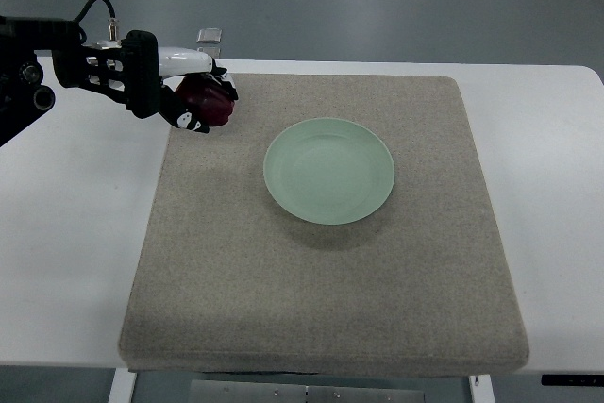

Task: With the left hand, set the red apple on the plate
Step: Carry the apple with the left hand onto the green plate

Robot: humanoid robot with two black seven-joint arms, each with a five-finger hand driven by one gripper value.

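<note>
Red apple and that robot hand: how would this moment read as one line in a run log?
left hand: shut on red apple | apple: over mat's far-left corner | plate: empty, mid-mat | placing: not yet done

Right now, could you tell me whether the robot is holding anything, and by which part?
Yes: the left hand grips the red apple, fingers curled around its body, over the mat's far-left corner.

The left arm reaches in level, its hand (193,96) with fingers (189,121) curled closed.
</note>
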